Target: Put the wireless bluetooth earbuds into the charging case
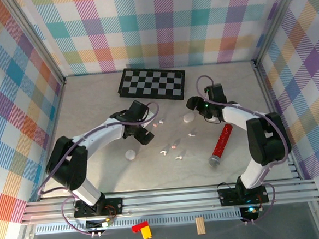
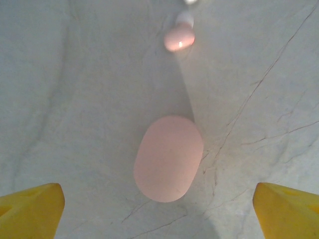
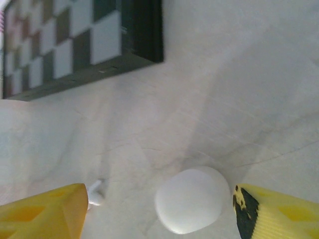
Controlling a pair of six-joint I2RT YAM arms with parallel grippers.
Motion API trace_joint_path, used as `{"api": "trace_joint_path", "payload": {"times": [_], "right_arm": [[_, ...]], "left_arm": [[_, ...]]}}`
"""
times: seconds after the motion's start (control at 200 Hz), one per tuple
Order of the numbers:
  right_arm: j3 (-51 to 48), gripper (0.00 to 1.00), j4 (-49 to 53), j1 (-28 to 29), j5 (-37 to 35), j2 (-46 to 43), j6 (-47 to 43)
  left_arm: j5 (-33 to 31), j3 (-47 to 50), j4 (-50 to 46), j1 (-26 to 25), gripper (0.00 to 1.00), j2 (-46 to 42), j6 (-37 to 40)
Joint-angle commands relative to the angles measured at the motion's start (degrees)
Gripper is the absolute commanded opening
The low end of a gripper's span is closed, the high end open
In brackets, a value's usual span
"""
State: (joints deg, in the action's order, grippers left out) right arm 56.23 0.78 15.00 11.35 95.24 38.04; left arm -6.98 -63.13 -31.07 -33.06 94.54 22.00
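On the counter, in the open middle between the two arms: small earbuds scattered loose, some white, some pale pink. Left of them, left pincer spread wide, holding nothing. A pink case flat on the counter between its yellow fingers, clear of both, with a pink bud farther ahead. To the right, right pincer parted as well, gripping nothing. A white case between its fingers, just beside the black-marked one and apart from the other, with a white bud close against that other finger. At the back, a checkerboard. Nearer the arms, a second white case and a red tube with a grey cap.
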Motion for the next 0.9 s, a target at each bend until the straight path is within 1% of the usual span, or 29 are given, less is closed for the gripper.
{"api": "trace_joint_path", "payload": {"times": [0.0,0.11,0.28,0.365,0.385,0.405,0.42,0.43,0.45,0.525,0.535,0.55,0.575,0.59,0.63,0.65,0.71,0.795,0.805,0.815,0.835,0.895], "right_arm": [[-1.4,0.77,1.9,0.0,1.6,-3.6,-2.2],[-2.9,0.77,2.4,0.0,3.5,-5.9,-2.2],[-4.5,0.77,3.0,0.0,4.4,-8.3,-1.6],[-4.8,0.76,3.1,0.0,4.4,-9.0,-1.6],[-4.9,0.77,3.1,0.0,4.5,-9.2,-1.6],[-4.9,0.76,3.1,0.0,4.7,-9.3,-1.6],[-4.8,0.76,3.1,0.0,4.7,-9.4,-1.6],[-4.8,0.76,3.1,0.0,4.8,-9.4,-1.6],[-4.8,0.76,3.2,0.0,5.0,-9.5,-1.6],[-4.5,0.77,3.5,0.0,5.7,-9.8,-1.4],[-4.5,0.77,3.6,0.0,5.8,-9.9,-1.4],[-4.4,0.77,3.7,0.0,5.9,-9.9,-1.3],[-4.4,0.77,3.7,0.0,6.1,-10.1,-1.3],[-4.3,0.77,3.7,0.0,6.1,-10.1,-1.2],[-4.3,0.77,3.6,0.0,6.3,-10.4,-1.0],[-4.3,0.77,3.6,0.0,6.2,-10.5,-0.9],[-4.2,0.77,3.7,0.0,6.4,-11.0,-0.9],[-4.2,0.77,4.1,0.0,6.9,-11.5,-0.8],[-4.2,0.77,4.0,0.0,7.1,-11.5,-0.7],[-4.2,0.77,4.0,0.0,7.3,-11.6,-0.7],[-4.2,0.77,4.0,0.0,7.6,-11.7,-0.6],[-4.1,0.77,4.2,-0.1,9.2,-12.3,-0.4]], "left_arm": [[-0.4,-3.3,-5.4,0.9,0.96,3.0,1.3],[-1.0,-5.1,-6.3,1.4,0.96,6.2,4.0],[1.7,-6.7,-6.8,2.5,0.96,9.6,6.9],[2.1,-7.5,-6.6,2.8,0.94,11.4,7.5],[1.9,-7.8,-6.5,2.8,0.88,11.9,7.6],[1.6,-8.0,-6.3,2.9,0.85,12.4,7.6],[1.4,-8.2,-6.1,2.9,0.79,12.8,7.4],[1.5,-8.2,-5.9,2.9,0.77,12.9,7.4],[1.7,-8.4,-5.7,3.0,0.75,13.2,7.3],[2.8,-8.5,-5.1,3.2,0.73,14.4,7.5],[2.8,-8.5,-5.1,3.2,0.72,14.5,7.5],[3.0,-8.6,-5.2,3.2,0.67,14.7,7.6],[3.2,-8.7,-5.2,3.2,0.64,15.0,7.6],[3.4,-8.7,-5.3,3.2,0.58,15.1,7.6],[3.8,-8.8,-5.4,3.2,0.53,15.4,7.7],[4.0,-8.7,-5.4,3.2,0.47,15.4,7.6],[4.2,-8.6,-5.5,3.2,0.42,15.2,7.5],[4.3,-7.8,-5.0,3.2,0.41,14.2,7.5],[4.3,-7.8,-4.9,3.2,0.40,14.0,7.5],[4.4,-7.7,-4.7,3.2,0.35,13.8,7.5],[4.5,-7.5,-4.6,3.2,0.33,13.4,7.5],[5.0,-6.8,-4.0,3.2,0.32,11.9,7.5]]}}
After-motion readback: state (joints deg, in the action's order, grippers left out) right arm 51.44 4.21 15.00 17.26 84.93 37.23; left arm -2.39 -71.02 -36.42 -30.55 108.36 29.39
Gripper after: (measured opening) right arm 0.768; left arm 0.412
